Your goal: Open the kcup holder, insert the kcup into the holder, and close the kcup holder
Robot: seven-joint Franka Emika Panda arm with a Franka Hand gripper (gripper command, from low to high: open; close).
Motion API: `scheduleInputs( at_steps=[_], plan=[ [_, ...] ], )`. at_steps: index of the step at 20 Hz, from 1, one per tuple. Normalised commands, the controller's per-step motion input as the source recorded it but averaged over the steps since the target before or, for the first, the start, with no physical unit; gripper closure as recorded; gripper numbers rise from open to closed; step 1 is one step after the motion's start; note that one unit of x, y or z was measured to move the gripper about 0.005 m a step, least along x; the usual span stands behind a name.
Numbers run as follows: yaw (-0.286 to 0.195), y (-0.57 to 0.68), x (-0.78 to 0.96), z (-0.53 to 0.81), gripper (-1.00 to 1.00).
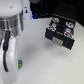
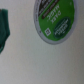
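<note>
The kcup (image 2: 54, 21) fills the wrist view close up: a round pod with a shiny green top, white lettering and a pale rim, lying on the pale table. In the exterior view it is a tiny green spot (image 1: 19, 63) on the table beside my white arm (image 1: 10, 45). The kcup holder (image 1: 60, 31) is a black box at the exterior view's upper right, with several pods showing in its open top and a pale plate on its black front. It stands well apart from the arm. My fingers do not show clearly in either view.
A dark green object (image 2: 4, 30) is cut off by the edge of the wrist view, near the kcup. A dark area (image 1: 50, 7) lies behind the holder. The pale table (image 1: 45, 60) spreads between the arm and the holder.
</note>
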Motion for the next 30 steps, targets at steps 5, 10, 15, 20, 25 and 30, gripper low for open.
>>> scheduleInputs(
  at_steps=[5,10,15,20,25,30],
  plan=[
    [-0.082,-0.07,0.07,-0.07,-1.00],
    [-0.104,-0.11,0.11,-0.13,-1.00],
    [-0.040,-0.04,0.06,-0.06,-1.00],
    [0.024,0.00,0.01,-0.18,-1.00],
    [-0.017,-0.02,0.04,-0.12,-1.00],
    [-0.105,-0.08,0.21,0.01,1.00]
  ],
)
